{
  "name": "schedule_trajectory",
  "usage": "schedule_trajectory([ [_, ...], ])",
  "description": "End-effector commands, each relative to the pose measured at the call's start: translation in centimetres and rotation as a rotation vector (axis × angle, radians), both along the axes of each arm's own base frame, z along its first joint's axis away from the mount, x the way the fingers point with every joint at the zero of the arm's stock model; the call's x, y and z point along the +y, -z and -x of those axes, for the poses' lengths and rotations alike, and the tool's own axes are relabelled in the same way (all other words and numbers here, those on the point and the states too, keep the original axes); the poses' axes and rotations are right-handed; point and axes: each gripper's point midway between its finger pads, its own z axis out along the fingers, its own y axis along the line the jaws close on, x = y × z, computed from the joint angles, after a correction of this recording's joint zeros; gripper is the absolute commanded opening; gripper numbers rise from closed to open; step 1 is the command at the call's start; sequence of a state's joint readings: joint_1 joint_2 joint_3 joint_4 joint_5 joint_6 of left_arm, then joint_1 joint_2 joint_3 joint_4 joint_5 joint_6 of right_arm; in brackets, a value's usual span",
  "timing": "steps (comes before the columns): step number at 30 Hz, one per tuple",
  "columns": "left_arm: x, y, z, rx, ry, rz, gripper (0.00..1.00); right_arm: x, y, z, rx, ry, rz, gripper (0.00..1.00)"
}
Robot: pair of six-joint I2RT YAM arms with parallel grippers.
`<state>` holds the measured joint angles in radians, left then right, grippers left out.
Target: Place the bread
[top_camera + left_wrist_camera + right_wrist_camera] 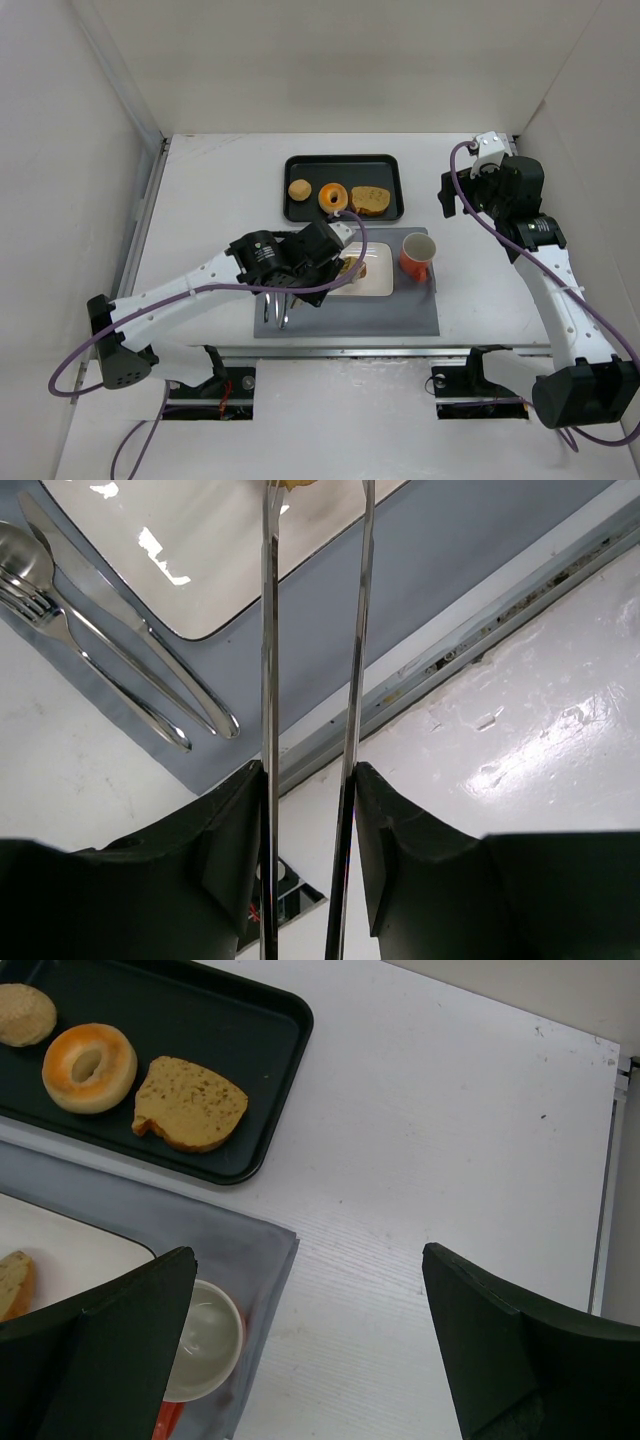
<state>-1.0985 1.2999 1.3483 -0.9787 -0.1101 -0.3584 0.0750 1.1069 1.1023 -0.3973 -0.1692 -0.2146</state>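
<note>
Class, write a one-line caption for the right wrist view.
Open right claw above table; black tray holds bun, ring doughnut and toast.

A tray (340,170) is set at the upper centre of the top view, and in it a bun (298,188), a ring-shaped roll (332,197) and a toast slice (369,200) are lined up from left to right. Below it a mat (420,318) is laid, with a plate (378,285) placed at its middle, cutlery (279,310) at its left and a cup (417,256) at its right. The bread (352,268) is seen on the plate.
</note>
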Motion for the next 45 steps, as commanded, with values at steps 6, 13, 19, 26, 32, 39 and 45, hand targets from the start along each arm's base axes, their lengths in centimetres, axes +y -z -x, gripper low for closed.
schedule_trajectory([
  [6,0.4,-0.3,0.6,0.015,-0.003,0.006,0.35,0.2,-2.0,-0.1,-0.056,-0.011,0.003,1.0],
  [13,0.5,-0.9,1.0,0.025,0.015,0.018,0.35,0.2,-2.0,-0.1,-0.056,-0.011,0.003,1.0],
  [19,0.5,-0.8,1.5,0.043,0.034,0.015,0.35,0.2,-2.0,-0.1,-0.056,-0.011,0.003,1.0],
  [26,0.6,-1.4,2.1,0.052,0.061,0.025,0.35,0.2,-2.0,-0.1,-0.056,-0.011,0.003,1.0],
  [32,0.5,-2.3,1.8,0.029,0.042,0.048,0.34,0.2,-2.0,-0.1,-0.056,-0.011,0.003,1.0],
  [39,1.0,-8.3,-2.1,-0.21,-0.149,0.21,0.17,0.2,-2.0,-0.1,-0.056,-0.011,0.003,1.0],
  [45,4.4,-11.2,-8.4,-0.456,-0.409,0.273,0.19,0.4,-2.3,0.1,-0.065,-0.021,-0.001,1.0],
])
